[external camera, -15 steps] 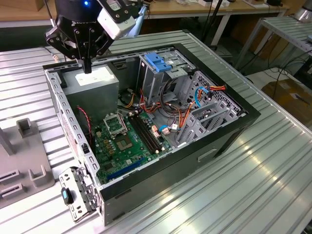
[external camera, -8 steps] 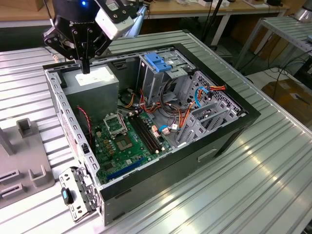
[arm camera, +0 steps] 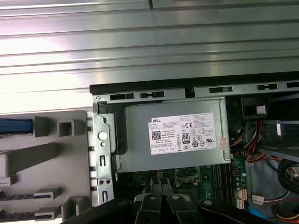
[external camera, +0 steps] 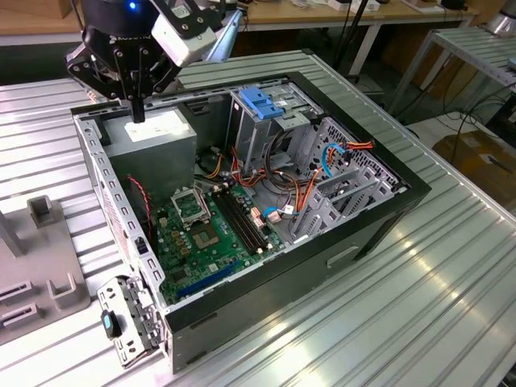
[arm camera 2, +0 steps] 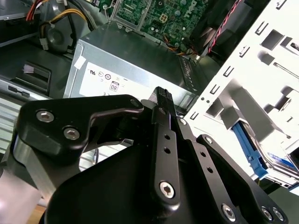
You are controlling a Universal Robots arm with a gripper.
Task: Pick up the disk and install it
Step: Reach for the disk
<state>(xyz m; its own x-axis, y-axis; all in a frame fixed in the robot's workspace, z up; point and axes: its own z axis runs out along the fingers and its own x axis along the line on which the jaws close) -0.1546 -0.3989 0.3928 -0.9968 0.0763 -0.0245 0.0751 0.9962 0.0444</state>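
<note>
Biggest thing first: the ribbed metal table (external camera: 451, 266), and on it the open desktop computer case (external camera: 355, 242) lying on its side, motherboard (external camera: 205, 234) facing up. At the exterior view's left edge, outside the case, sits the grey fixture (external camera: 48, 274). Inside the case, upper left of the exterior view, is the grey power supply (external camera: 157, 141), and right over it hangs the gripper (external camera: 139, 113), fingers pressed together with nothing between them.

Here's the relation that matters: the disk (arm camera: 16, 126) is not under the gripper. It stands in that grey fixture, beyond the case's perforated wall (external camera: 113, 201), so from the gripper it lies outward, toward the exterior view's left. What shows of its blue carrier edge in the first wrist view runs roughly in line with the power supply's long side, by my judgement, though the frame cuts most of it off.

Up on the drive cage, upper centre of the exterior view, sits a blue bracket (external camera: 262, 101); that's not the target.

The white label (arm camera: 184, 133) on the power supply carries dense black print, barcodes and a row of certification marks, and the disk's own label shows too little to read
</note>
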